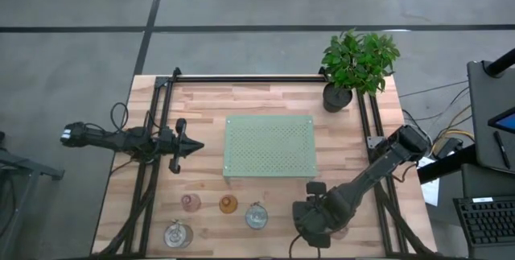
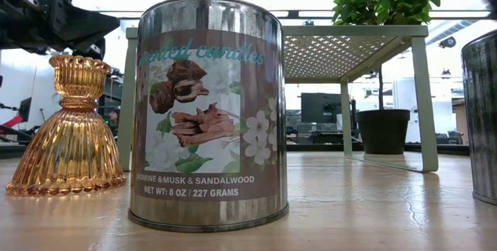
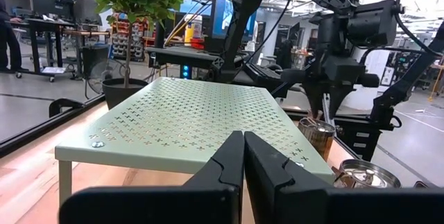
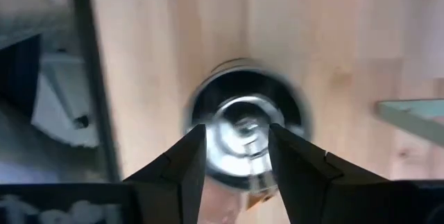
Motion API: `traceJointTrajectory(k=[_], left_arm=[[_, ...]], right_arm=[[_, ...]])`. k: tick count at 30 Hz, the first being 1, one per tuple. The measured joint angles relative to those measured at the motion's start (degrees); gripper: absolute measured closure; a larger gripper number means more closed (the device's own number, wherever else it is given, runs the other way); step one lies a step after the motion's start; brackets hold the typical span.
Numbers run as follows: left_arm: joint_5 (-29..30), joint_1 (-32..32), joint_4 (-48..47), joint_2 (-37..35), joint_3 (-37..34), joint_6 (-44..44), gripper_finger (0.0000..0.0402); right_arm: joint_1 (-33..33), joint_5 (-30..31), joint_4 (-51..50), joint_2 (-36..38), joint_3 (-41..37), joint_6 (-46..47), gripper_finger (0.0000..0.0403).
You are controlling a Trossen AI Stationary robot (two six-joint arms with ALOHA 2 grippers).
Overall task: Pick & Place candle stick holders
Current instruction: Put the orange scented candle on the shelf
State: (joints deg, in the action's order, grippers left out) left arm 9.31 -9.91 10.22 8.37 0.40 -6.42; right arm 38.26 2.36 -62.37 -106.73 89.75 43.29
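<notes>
My right gripper (image 1: 310, 221) is open near the table's near right. In its wrist view (image 4: 236, 132) it hangs over a silvery round holder (image 4: 246, 99) that stands on the wood, with both fingers above it. That holder is hidden under the gripper in the high view. Left of it stand a silvery tin-like holder (image 1: 256, 216), an amber holder (image 1: 228, 204), a pale pink one (image 1: 191, 203) and a clear one (image 1: 177, 233). The green tray (image 1: 269, 147) stands at the table's middle. My left gripper (image 1: 193, 145) is shut and empty, left of the tray. My right gripper comes from above, pointing down, with its fingers (image 4: 187, 161) above the silvery holder's top (image 4: 243, 130). I cannot tell whether they touch it. The holder stands upright on the table.
A potted green plant (image 1: 358, 63) stands at the far right corner. Black rails (image 1: 157, 123) run along the table's left, right and far sides. In the low view the tin (image 2: 208, 111) and the amber holder (image 2: 71, 127) stand close together before the tray's legs (image 2: 423, 103).
</notes>
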Motion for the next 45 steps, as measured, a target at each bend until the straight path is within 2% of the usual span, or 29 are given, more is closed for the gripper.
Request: traceJointTrajectory(k=[27, 45], left_arm=[[0.00, 0.00, -0.01, 0.00, 0.00, -0.02, 0.0390], [0.01, 0.04, -0.02, 0.01, 0.00, -0.01, 0.0390]], right_arm=[[0.24, 0.20, 6.82, -0.05, -5.87, 0.20, 0.0285], [0.24, -2.50, 5.66, 0.26, -6.46, -0.85, 0.0313]])
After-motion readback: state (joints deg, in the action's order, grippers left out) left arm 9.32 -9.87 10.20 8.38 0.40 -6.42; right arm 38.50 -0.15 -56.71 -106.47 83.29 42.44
